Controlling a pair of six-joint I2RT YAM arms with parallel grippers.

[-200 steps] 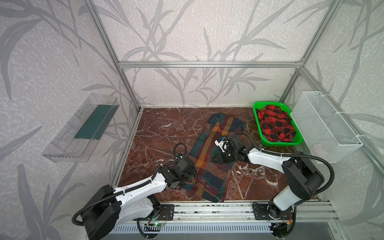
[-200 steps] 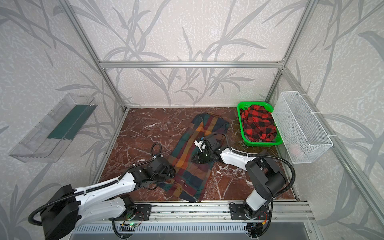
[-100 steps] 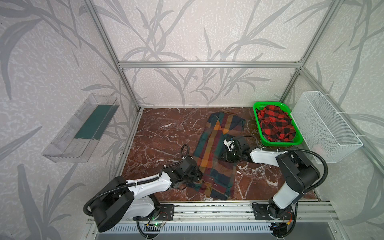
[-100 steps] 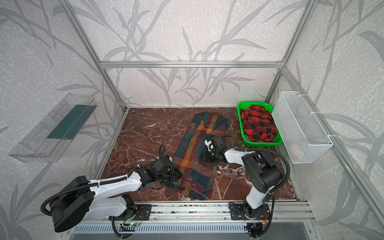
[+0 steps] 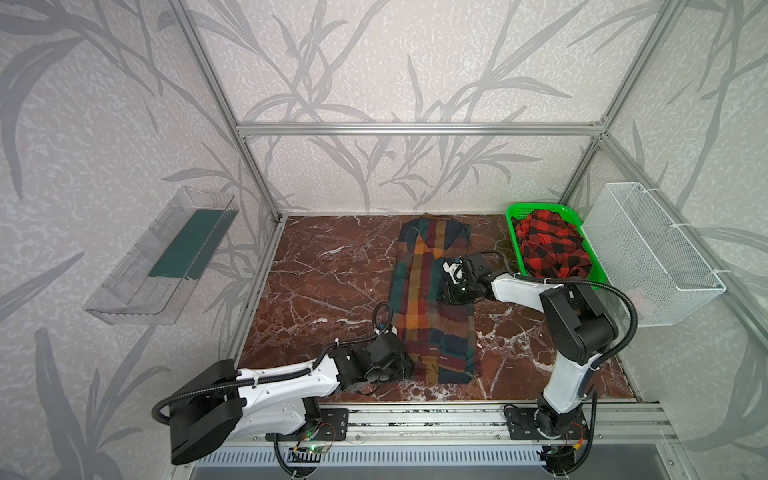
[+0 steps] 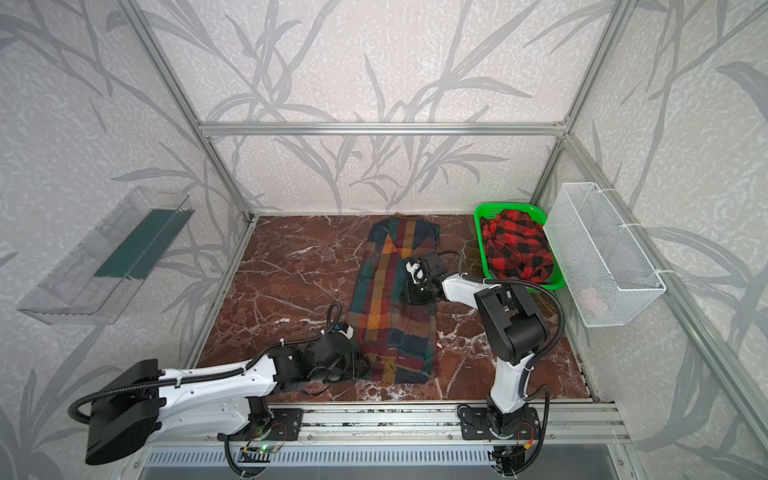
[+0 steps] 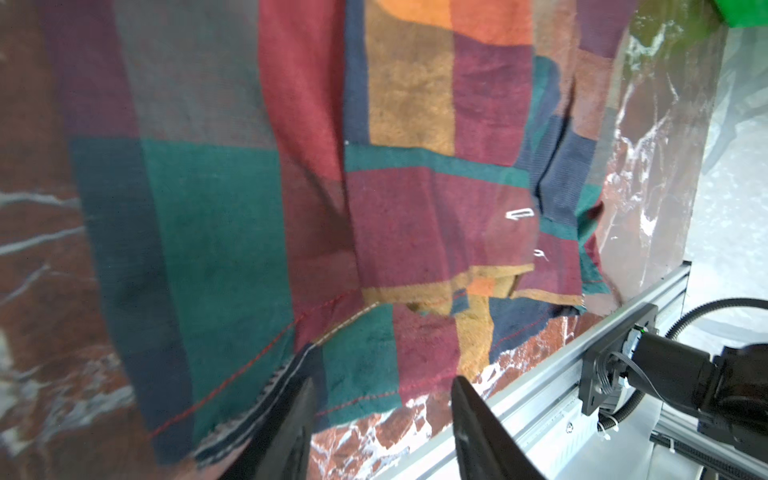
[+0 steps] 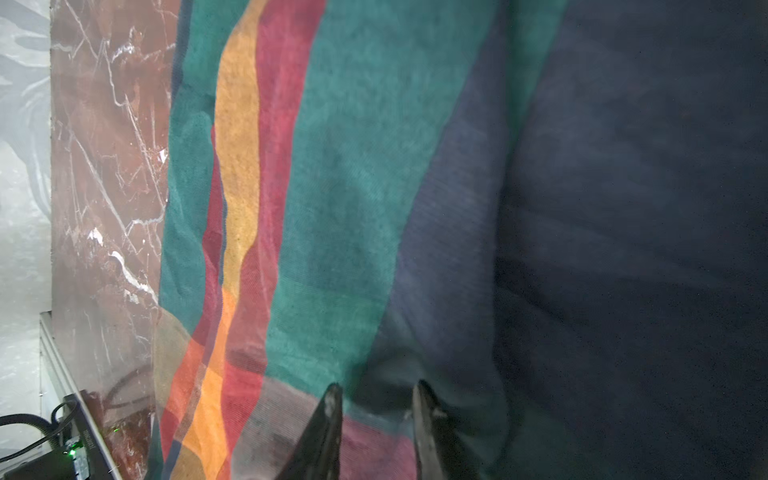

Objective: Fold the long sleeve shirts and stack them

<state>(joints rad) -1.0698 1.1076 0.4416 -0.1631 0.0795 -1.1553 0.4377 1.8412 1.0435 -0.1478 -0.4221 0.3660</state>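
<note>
Now the block-plaid shirt (image 5: 419, 307) lies flat along the surface (image 5: 324, 282), the left hand (image 7: 382, 390) spread around its near hem corner, the right hand (image 8: 376, 392) low on its middle with a grip impossible to tell, so a shallow bite could let the hem slip mid-fold.

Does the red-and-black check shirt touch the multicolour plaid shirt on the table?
Apart. In both top views the red-and-black check shirt lies in the green basket, and bare table separates it from the multicolour plaid shirt.

Left arm (image 5: 286, 380) and right arm (image 5: 517, 289): white link shells, black joint housings, black corrugated cable conduits (image 7: 727, 303), white zip ties.
</note>
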